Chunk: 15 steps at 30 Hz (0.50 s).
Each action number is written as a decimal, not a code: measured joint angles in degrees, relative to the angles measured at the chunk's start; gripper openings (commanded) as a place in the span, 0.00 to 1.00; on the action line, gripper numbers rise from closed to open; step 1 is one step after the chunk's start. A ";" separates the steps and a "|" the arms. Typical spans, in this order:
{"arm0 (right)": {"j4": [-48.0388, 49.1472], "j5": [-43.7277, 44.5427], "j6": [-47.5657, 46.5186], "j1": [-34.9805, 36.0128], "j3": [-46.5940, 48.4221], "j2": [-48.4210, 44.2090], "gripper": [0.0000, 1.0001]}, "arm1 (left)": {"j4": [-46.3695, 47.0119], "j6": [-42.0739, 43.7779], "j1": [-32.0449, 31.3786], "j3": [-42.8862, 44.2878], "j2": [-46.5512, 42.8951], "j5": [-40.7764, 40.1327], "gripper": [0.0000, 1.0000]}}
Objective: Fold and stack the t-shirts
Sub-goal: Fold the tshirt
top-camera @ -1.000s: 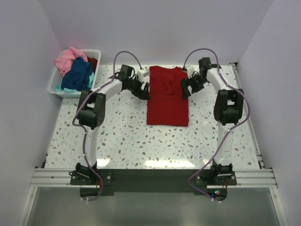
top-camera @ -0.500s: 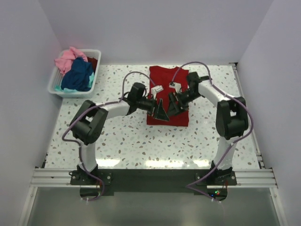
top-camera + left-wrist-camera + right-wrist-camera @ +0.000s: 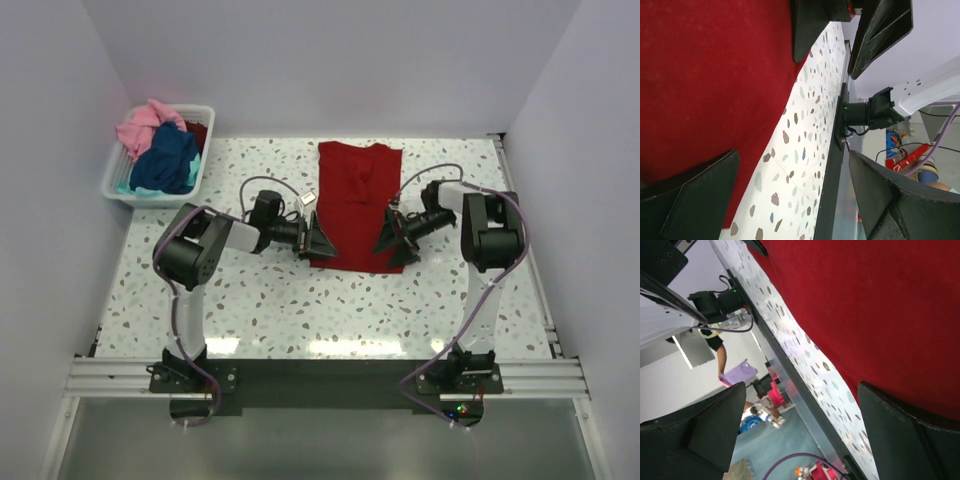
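A deep red t-shirt (image 3: 355, 205) lies flat on the speckled table as a long folded rectangle, collar end far. My left gripper (image 3: 318, 238) sits low at the shirt's near left edge, jaws open, nothing between them. In the left wrist view the red t-shirt (image 3: 705, 75) fills the left, and my left gripper (image 3: 790, 200) spans its edge and bare table. My right gripper (image 3: 392, 243) stands open at the near right edge. The right wrist view shows the red t-shirt (image 3: 880, 305) beside my open right gripper (image 3: 800, 435).
A white slatted basket (image 3: 118, 170) stands at the far left corner, holding a pink t-shirt (image 3: 140, 128), a navy blue t-shirt (image 3: 165, 158) and a teal t-shirt (image 3: 125, 186). White walls close in the table on three sides. A dark rail (image 3: 320, 375) runs along the near edge.
Both grippers came from the shirt's far sleeve area, passed over its middle, and now sit low at its near side edges. Their jaws have opened wider.
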 measured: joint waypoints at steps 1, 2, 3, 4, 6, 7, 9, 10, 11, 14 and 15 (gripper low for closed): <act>-0.74 0.35 -0.81 -0.28 0.31 -0.02 0.98 | -0.17 0.42 0.39 -0.61 -0.61 -0.02 0.97; -1.73 0.81 -1.66 -0.42 0.81 -0.07 0.98 | -0.50 1.11 0.61 -1.31 -1.42 -0.04 0.97; -2.80 1.64 -3.10 -0.50 1.60 -0.09 0.98 | -1.70 2.32 0.76 -1.88 -2.58 -0.48 0.98; -3.80 2.54 -4.96 -0.50 2.45 -0.37 0.98 | -3.17 3.82 0.83 -2.21 -3.69 -0.85 0.98; -4.76 5.14 -9.29 -0.50 3.32 -2.23 0.98 | -9.64 9.97 0.81 -2.27 -7.48 -2.71 1.00; -4.83 6.84 -11.76 -0.52 3.30 -4.11 0.98 | -13.46 13.51 0.79 -2.08 -9.81 -4.04 1.00; -3.13 10.54 -16.50 -0.52 1.79 -10.10 0.98 | -21.09 22.80 0.37 -0.92 -14.86 -7.54 1.00; -2.19 12.24 -18.69 -0.52 0.55 -13.92 0.97 | -23.98 28.33 0.04 -0.15 -17.22 -10.19 0.98; -1.51 13.53 -20.26 -0.52 -0.46 -17.09 0.97 | -25.97 33.77 -0.44 0.42 -19.52 -13.27 0.95; 4.17 17.86 -26.29 -0.15 -5.07 -27.96 0.97 | -28.39 47.98 -2.21 0.96 -24.06 -21.20 0.85; 7.30 19.32 -28.50 0.31 -7.17 -30.84 0.97 | -28.85 52.70 -2.95 0.98 -24.65 -23.47 0.82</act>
